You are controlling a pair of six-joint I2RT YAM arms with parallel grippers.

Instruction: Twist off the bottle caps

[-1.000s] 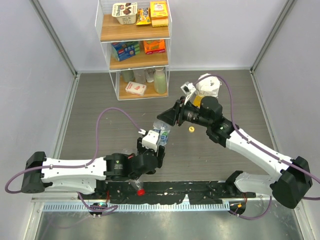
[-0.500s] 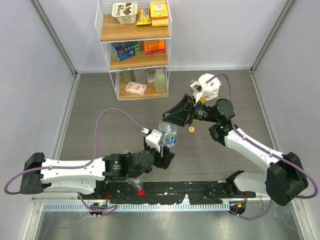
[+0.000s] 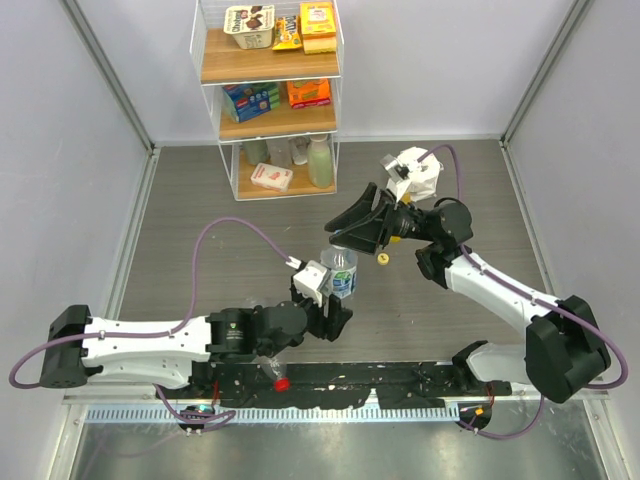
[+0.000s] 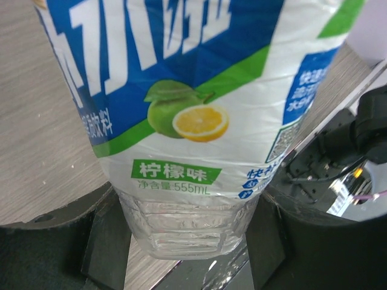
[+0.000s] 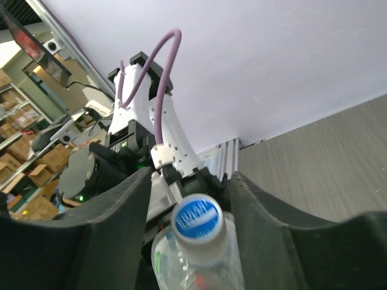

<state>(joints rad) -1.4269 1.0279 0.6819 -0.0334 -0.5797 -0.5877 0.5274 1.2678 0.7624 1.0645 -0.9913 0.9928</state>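
My left gripper is shut on the lower body of a clear bottle with a blue label, holding it upright above the table. In the left wrist view the bottle fills the frame, its base pinched between the two fingers. Its white cap with a blue top sits between the fingers of my right gripper, which is open with a small gap on each side. A loose yellow cap lies on the table just right of the bottle. A red cap rests by the near rail.
A wire shelf rack with boxed goods stands at the back, a pale green bottle on its lowest level. A crumpled white bag lies behind my right wrist. A black rail runs along the near edge.
The left arm carried the bottle slightly right and up. The right gripper followed, turned at the wrist, and its jaws spread a little off the cap.
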